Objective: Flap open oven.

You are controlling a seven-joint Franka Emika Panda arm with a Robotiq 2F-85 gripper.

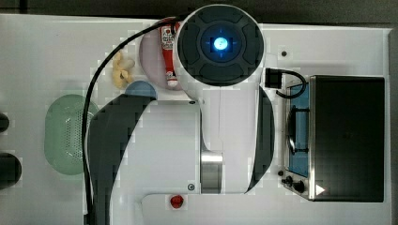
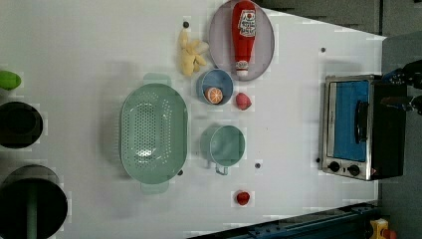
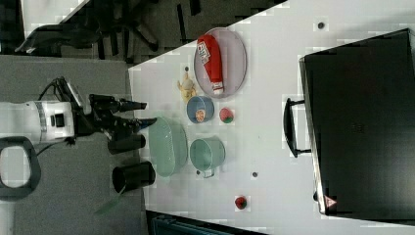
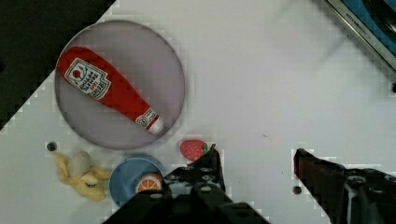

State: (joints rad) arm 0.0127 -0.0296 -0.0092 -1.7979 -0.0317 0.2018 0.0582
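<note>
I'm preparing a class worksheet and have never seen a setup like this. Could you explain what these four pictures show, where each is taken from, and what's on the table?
It is one moment seen by four cameras. The machine is a white robot arm. The top view looks straight down on it. The left and right views show the white table from off the arm. The wrist view rides on the arm.

Its end effector is open and holds nothing.

On the table: a toaster oven with its door shut, a ketchup bottle lying on a plate, a green colander, a green cup, a blue bowl with an orange slice, and a strawberry.
</note>
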